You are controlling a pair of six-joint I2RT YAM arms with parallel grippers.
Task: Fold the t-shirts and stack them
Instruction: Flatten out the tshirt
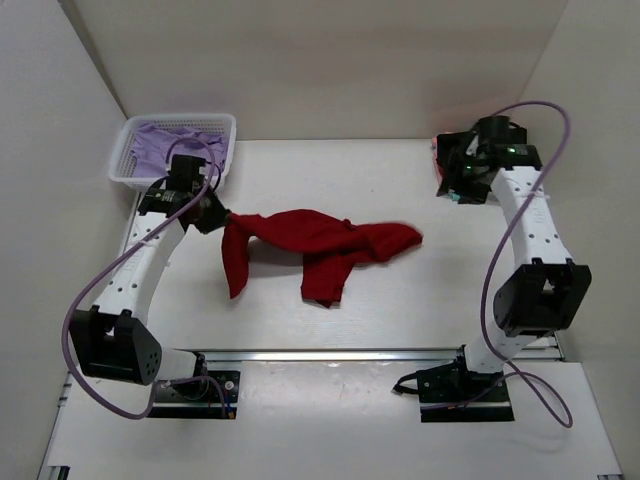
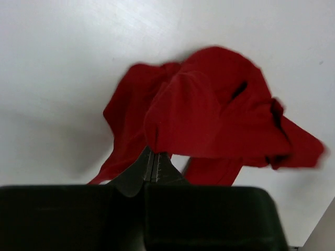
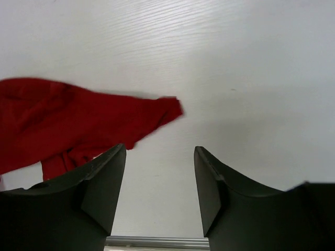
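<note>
Deep red t-shirt lies crumpled across the middle of the white table — one end raised, pinched between the pressed-together jaws of the left gripper. Right gripper hovers beyond the shirt's other end — jaws spread, holding nothing.

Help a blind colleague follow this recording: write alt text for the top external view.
A crumpled red t-shirt lies in the middle of a white table, its left end pinched by the left claw. The right claw hangs open at the far right, apart from the shirt. A white basket in the far left corner holds a purple t-shirt.
</note>
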